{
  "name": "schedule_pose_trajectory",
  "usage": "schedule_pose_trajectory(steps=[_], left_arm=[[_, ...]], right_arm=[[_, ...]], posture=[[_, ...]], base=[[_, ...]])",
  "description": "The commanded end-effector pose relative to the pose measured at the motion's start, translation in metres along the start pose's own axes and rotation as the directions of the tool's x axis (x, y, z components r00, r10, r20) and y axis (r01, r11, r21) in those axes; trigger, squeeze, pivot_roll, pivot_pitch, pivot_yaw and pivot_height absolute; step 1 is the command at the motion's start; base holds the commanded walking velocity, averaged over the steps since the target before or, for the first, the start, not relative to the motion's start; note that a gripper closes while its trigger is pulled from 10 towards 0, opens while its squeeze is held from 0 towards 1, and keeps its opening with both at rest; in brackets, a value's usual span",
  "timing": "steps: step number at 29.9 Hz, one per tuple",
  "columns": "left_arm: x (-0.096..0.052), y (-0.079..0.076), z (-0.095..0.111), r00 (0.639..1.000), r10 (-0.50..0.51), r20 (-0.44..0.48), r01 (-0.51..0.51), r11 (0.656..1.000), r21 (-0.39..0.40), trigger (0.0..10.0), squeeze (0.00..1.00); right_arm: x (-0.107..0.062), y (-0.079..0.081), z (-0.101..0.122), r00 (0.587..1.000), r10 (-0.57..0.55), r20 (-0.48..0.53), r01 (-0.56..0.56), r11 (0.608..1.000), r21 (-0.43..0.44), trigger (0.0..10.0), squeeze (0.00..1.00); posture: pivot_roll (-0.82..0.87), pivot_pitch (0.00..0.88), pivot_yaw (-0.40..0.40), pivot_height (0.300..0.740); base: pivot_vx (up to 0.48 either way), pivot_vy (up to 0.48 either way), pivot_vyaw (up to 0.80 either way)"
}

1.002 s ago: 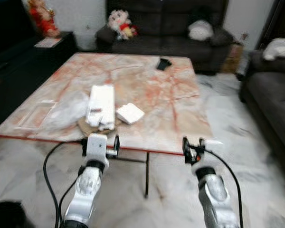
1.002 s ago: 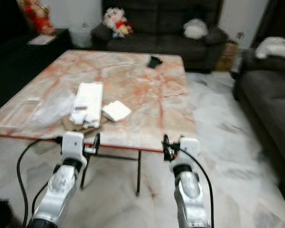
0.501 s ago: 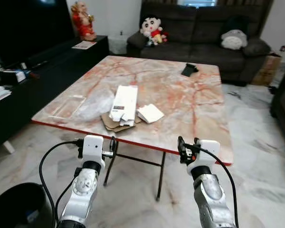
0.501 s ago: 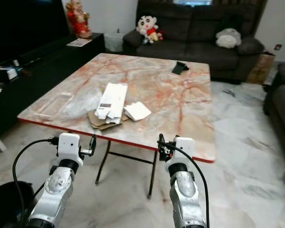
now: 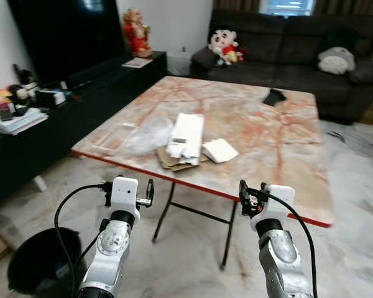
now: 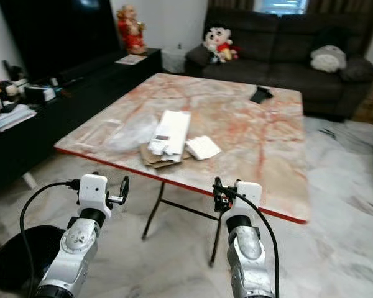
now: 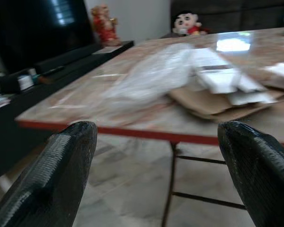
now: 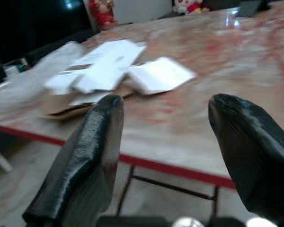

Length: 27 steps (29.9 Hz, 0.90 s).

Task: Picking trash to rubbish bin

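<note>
Trash lies near the front edge of a marble table [image 5: 270,146]: a clear plastic bag [image 5: 146,131], a long white box [image 5: 188,133], a small white packet [image 5: 219,149] and brown cardboard [image 5: 166,161] under them. A black rubbish bin [image 5: 37,268] stands on the floor at my lower left. My left gripper [image 5: 127,186] is held open above and short of the table edge, nothing between its fingers [image 7: 61,170]. My right gripper [image 5: 266,194] is open too, higher than the edge, facing the white packet [image 8: 161,75] and the box [image 8: 104,64].
A small black object [image 5: 274,97] lies at the table's far side. A dark sofa [image 5: 286,56] with plush toys [image 5: 224,46] stands behind. A low black cabinet [image 5: 81,81] with clutter runs along the left. Table legs [image 5: 230,239] stand on the marble floor.
The camera has swung left and back: the table now sits further right and the black bin has come into view. Both arms keep the same pose, grippers open.
</note>
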State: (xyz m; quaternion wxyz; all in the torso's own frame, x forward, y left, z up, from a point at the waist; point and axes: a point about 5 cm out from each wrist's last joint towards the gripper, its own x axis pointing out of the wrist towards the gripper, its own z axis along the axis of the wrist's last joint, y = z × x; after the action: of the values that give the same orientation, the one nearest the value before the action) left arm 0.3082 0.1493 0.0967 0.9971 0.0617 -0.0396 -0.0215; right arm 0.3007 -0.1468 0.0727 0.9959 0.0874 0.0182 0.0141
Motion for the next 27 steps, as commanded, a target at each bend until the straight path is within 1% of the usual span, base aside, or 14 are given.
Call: schedule_pose_trajectory(steps=[1, 14, 22, 24, 27], left_arm=[[-0.0008, 0.0031, -0.0012, 1.000, 0.008, -0.011, -0.008, 1.000, 0.003, 10.0, 0.00], [-0.0017, 0.0022, -0.0017, 1.000, 0.011, -0.016, -0.011, 1.000, -0.001, 10.0, 0.00], [-0.0019, 0.0016, -0.0027, 0.999, 0.020, -0.029, -0.021, 1.000, -0.019, 10.0, 0.00], [-0.0014, 0.0008, 0.0013, 1.000, 0.020, -0.006, -0.020, 0.999, -0.037, 10.0, 0.00], [-0.0002, 0.0004, 0.0039, 1.000, 0.021, -0.001, -0.021, 0.999, -0.034, 10.0, 0.00]], right_arm=[[0.0019, 0.0015, 0.0027, 1.000, 0.006, 0.003, -0.006, 1.000, 0.005, 10.0, 0.00], [0.0023, 0.0001, 0.0037, 1.000, 0.006, 0.003, -0.006, 1.000, 0.006, 10.0, 0.00], [0.0033, -0.0002, 0.0057, 1.000, 0.004, 0.008, -0.004, 1.000, 0.006, 10.0, 0.00], [0.0038, 0.0008, 0.0073, 1.000, 0.007, 0.015, -0.007, 1.000, 0.007, 10.0, 0.00], [0.0045, 0.0019, 0.0091, 1.000, 0.010, 0.022, -0.010, 1.000, 0.009, 10.0, 0.00]], posture=[[0.14, 0.000, -0.013, 0.740], [0.14, 0.012, -0.018, 0.740], [0.14, 0.019, -0.021, 0.740], [0.14, 0.019, -0.021, 0.740], [0.14, 0.019, -0.021, 0.740]], base=[[0.000, 0.480, 0.00], [0.000, 0.480, 0.00], [0.000, 0.000, 0.00], [0.000, 0.000, 0.00], [0.000, 0.000, 0.00]])
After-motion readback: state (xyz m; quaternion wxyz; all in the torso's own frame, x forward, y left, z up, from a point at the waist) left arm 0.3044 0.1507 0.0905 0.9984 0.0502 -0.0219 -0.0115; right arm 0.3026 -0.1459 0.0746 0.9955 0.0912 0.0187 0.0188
